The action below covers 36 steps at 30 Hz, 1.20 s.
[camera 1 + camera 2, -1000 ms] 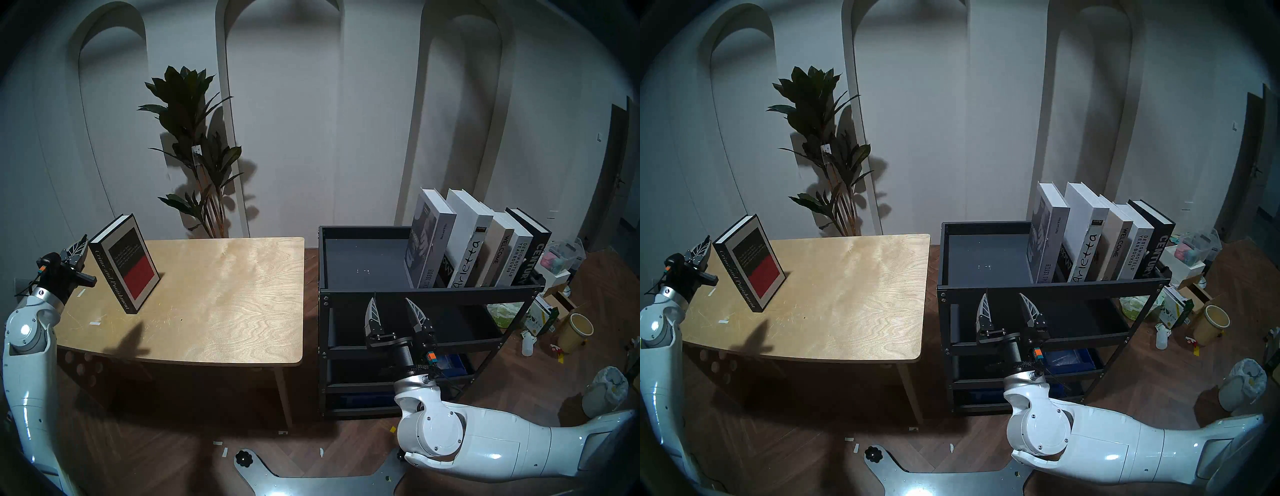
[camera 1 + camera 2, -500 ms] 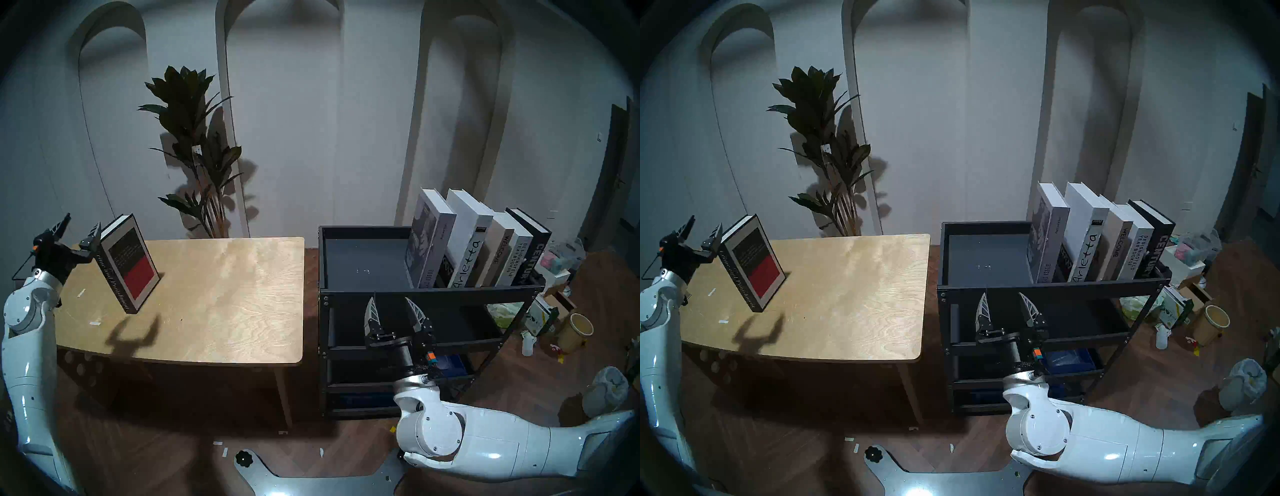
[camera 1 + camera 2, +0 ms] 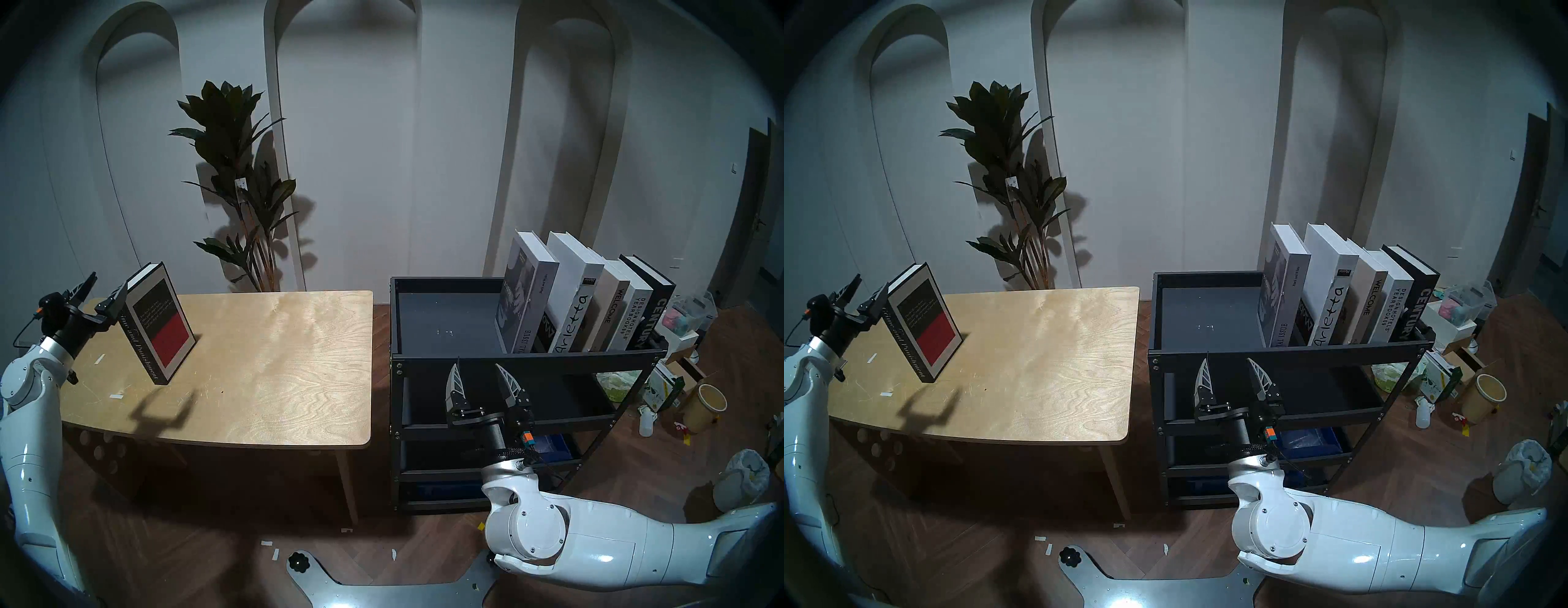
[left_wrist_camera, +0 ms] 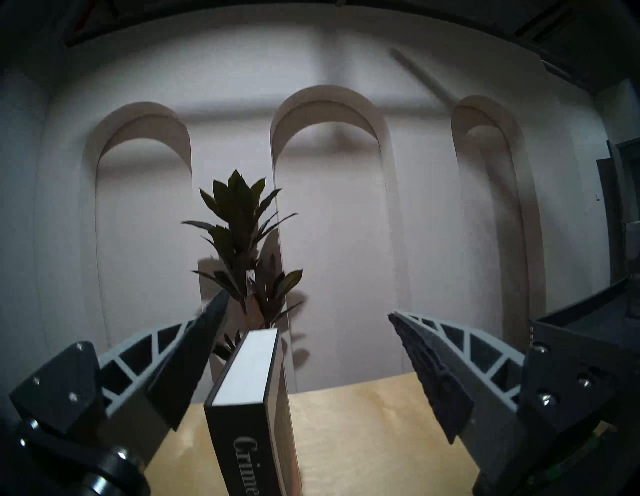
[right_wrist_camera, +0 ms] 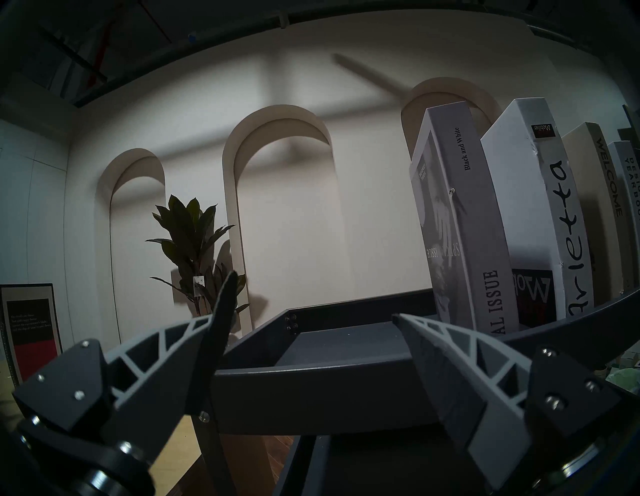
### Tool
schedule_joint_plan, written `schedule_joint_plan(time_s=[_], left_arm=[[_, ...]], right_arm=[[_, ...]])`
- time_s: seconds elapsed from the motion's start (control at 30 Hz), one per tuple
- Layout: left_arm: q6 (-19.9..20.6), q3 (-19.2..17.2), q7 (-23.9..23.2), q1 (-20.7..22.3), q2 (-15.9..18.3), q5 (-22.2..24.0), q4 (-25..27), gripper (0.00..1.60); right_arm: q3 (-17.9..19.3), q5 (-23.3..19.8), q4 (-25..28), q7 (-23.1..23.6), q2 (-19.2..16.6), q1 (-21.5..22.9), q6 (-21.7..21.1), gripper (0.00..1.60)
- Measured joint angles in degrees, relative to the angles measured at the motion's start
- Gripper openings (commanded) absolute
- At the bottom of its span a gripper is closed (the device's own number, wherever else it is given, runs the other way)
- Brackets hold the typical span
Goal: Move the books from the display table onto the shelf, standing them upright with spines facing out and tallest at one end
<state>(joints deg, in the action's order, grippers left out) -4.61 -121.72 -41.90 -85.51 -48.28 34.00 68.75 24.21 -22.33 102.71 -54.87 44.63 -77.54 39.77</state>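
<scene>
From the head cameras you see the Crime and Punishment book point(image 3: 157, 325) standing upright near the far left corner of the counter point(image 3: 271, 365), its black-and-red cover turned toward the shelf point(image 3: 526, 354) and its spine facing you. Your left hand point(image 3: 101, 293) hangs at the book's upper left edge with its fingers spread apart, one finger right beside the spine and the other well clear of it; it grips nothing. Five more books point(image 3: 585, 297) stand on the shelf's top tray at its right end, leaning slightly left with spines out: Special Issue, Arietta, Welcome, Designhotels Yearbook, Century. Your right hand point(image 3: 483, 380) hovers in front of the shelf just below the tray rim, fingers apart and empty. A potted plant point(image 3: 242, 187) stands behind the counter. In the left wrist view, the book's point(image 4: 251, 391) top edge and spine sit between the wide-spread fingers point(image 4: 187, 363), closer to the left one, with the counter point(image 4: 363, 433) below; you cannot tell whether that finger touches it. In the right wrist view, both fingers point(image 5: 464, 377) stand open in front of the tray's front rim point(image 5: 311, 391), and the shelved books point(image 5: 464, 221) rise at the right.
</scene>
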Motion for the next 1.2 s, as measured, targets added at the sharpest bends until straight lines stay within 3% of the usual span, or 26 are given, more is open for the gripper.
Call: schedule_joint_plan(time_s=[0.4,1.2], left_arm=[[-2.39,3.82,-0.92,6.21,2.25,-0.68,-8.03,1.6],[-8.35,12.79,-3.38,18.45,3.57,-1.39,-26.27,1.6]], right_arm=[[-0.04,0.03,-0.04,0.0,0.04,0.04,0.06,1.6],[-0.09,0.08,-0.09,-0.01,0.09,0.09,0.13,1.6]])
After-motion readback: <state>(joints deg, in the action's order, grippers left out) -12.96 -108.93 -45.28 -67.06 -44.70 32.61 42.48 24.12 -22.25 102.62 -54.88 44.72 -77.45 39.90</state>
